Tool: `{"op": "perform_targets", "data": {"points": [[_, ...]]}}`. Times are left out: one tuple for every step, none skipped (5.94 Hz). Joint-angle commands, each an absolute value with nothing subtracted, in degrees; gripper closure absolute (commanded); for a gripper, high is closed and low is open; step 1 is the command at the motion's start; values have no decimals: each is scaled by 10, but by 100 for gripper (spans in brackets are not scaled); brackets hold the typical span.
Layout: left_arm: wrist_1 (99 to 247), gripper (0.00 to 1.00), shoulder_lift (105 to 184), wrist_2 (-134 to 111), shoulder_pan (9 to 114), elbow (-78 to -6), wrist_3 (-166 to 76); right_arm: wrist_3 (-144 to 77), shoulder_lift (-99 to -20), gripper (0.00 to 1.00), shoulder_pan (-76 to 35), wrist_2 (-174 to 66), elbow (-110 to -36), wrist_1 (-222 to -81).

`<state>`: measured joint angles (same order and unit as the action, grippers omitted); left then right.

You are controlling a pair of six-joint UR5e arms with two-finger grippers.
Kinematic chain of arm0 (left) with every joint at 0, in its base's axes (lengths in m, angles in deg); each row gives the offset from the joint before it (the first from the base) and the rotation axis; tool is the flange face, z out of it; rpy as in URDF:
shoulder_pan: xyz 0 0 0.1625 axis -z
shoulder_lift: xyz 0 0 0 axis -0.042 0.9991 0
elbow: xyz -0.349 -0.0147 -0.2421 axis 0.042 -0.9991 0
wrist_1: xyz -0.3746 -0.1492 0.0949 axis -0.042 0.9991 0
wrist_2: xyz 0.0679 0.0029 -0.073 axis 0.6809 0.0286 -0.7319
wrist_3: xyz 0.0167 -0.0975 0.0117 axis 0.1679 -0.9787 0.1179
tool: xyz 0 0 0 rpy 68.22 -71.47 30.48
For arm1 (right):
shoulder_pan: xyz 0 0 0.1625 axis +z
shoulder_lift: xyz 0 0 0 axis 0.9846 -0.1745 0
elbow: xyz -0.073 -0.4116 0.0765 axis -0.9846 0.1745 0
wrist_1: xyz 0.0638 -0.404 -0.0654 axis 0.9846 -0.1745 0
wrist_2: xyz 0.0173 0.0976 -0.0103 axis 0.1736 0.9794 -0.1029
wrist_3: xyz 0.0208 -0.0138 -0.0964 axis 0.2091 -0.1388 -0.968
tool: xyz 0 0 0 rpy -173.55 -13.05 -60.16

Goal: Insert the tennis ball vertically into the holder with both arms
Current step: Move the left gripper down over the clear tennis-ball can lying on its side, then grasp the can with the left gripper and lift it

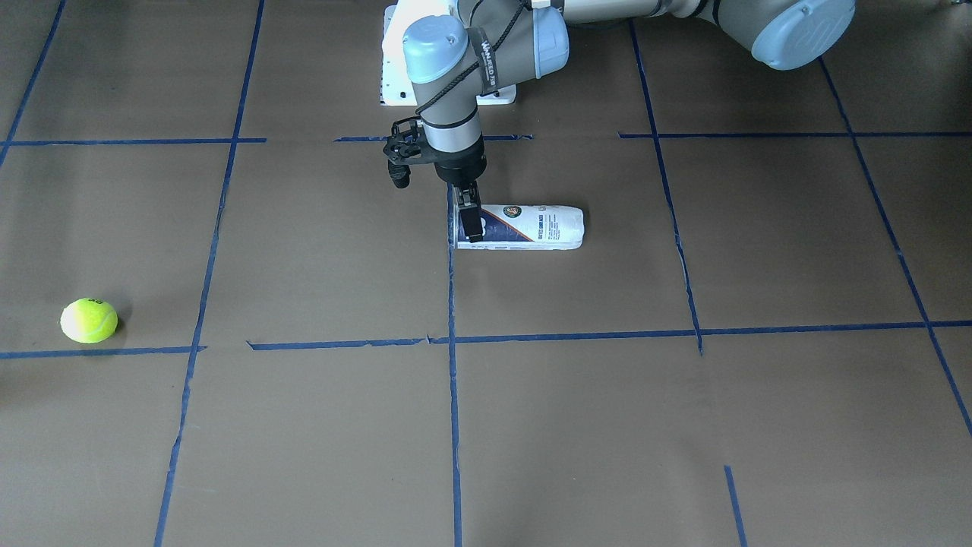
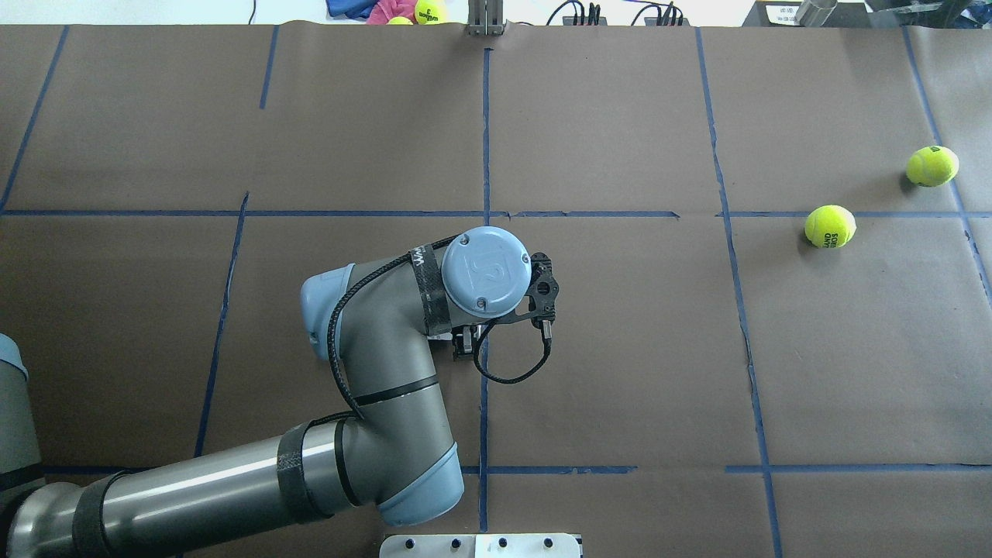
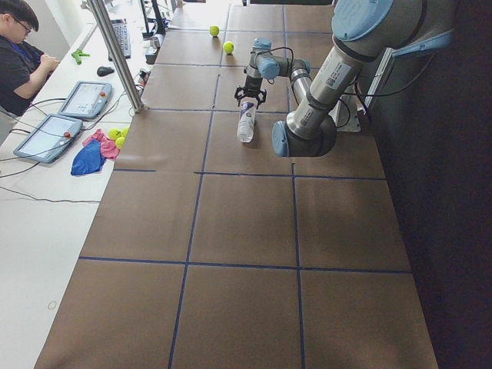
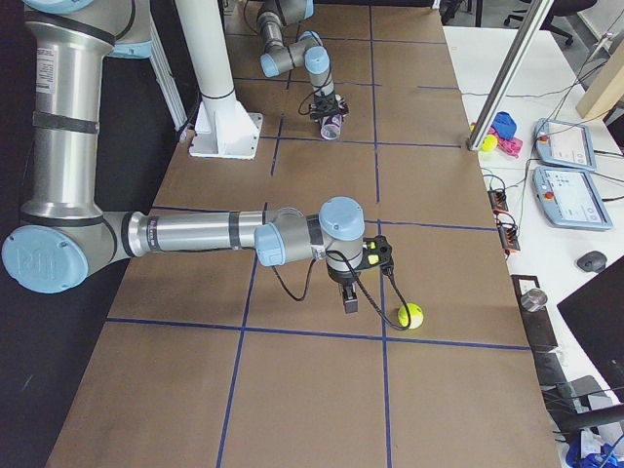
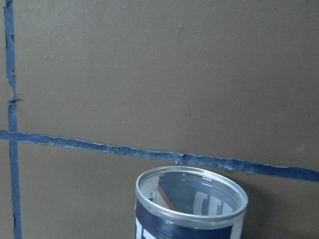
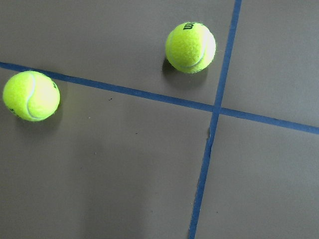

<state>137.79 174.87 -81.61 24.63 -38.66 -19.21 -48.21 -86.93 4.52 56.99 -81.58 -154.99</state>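
Note:
The holder (image 1: 531, 226), a clear tube with a white and navy label, lies flat on the brown table with its open end pointing to the view's left. My left gripper (image 1: 468, 228) comes down on that open end, with its fingers across the tube's width, open over it. The left wrist view shows the tube's open rim (image 5: 192, 199). Two tennis balls (image 2: 830, 225) (image 2: 932, 166) lie at the table's right. The right wrist view shows both balls (image 6: 31, 95) (image 6: 191, 47). My right gripper (image 4: 351, 300) hangs well above the balls (image 4: 412, 315). It is open.
The white pedestal base (image 1: 395, 76) stands behind the tube. Blue tape lines cross the table. An operator (image 3: 19, 54) sits at a side bench with tablets (image 3: 81, 100). More balls and cloth (image 2: 418, 11) lie beyond the table's far edge.

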Motion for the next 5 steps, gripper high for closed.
{"op": "perform_targets", "data": {"points": [[1383,0,1751,-816,244,-372,-199,-482,-869,0,45,570,-815,-1550],[1409,0,1754,-816,239,-349,-203,-482,-869,0,45,570,-815,-1550],[1419,0,1757,-816,239,-338,-207,-482,-869,0,45,570,-815,-1550],[1419,0,1758,-816,239,-335,-207,-482,-869,0,45,570,-815,-1550],[1419,5,1758,-816,239,-335,-206,-482,-869,0,45,570,-815,-1550]]}}
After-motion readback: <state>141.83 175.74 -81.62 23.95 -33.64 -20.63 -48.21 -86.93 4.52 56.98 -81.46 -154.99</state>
